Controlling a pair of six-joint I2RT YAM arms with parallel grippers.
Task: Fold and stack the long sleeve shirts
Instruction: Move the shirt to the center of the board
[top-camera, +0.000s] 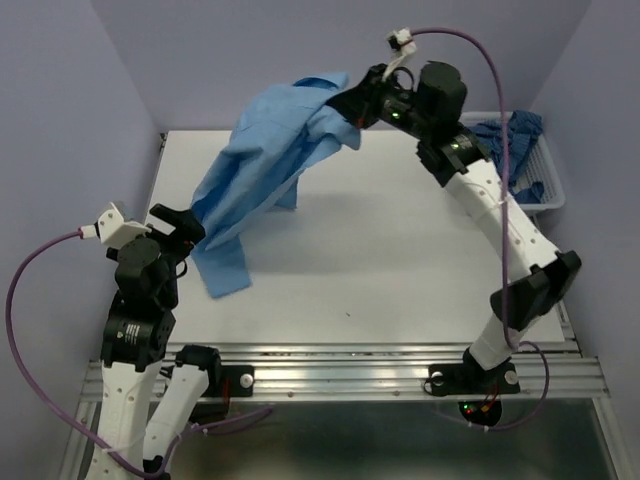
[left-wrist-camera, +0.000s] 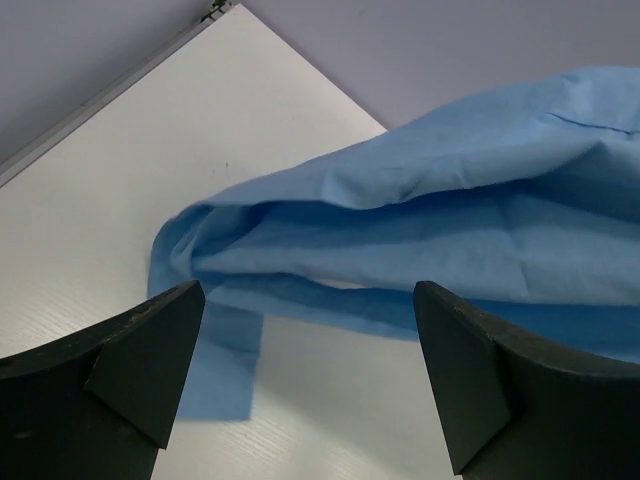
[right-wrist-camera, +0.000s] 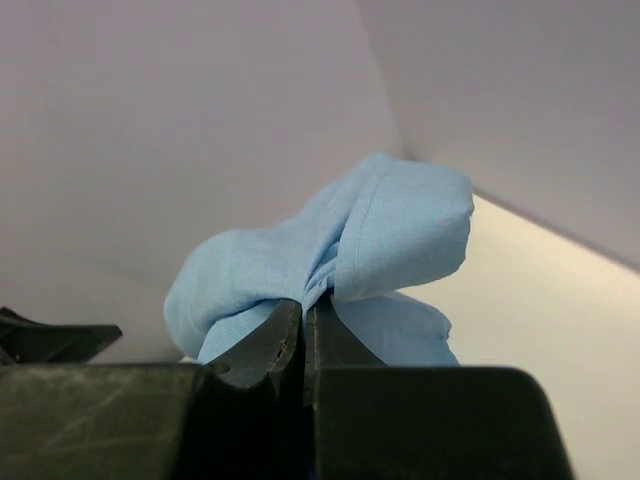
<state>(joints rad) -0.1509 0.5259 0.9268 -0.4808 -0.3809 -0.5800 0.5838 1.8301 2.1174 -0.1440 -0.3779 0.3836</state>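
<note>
Two arms work from opposite sides. The right arm rises from its base, bends at the elbow and reaches left, high over the far part of the white tabletop (top-camera: 400, 250). Its right end effector (top-camera: 352, 113) is clamped tight on a bunched fold of the light sky-blue shirt (top-camera: 265, 150), holding it aloft. The soft, smooth cloth hangs in long creased folds down towards the near left. The left arm is raised at the left side, with its left end effector (top-camera: 185, 228) spread wide and holding nothing, just beside the hanging lower edge. The darker blue patterned shirt (top-camera: 515, 140) lies crumpled in a white mesh basket (top-camera: 550, 195) at the far right.
</note>
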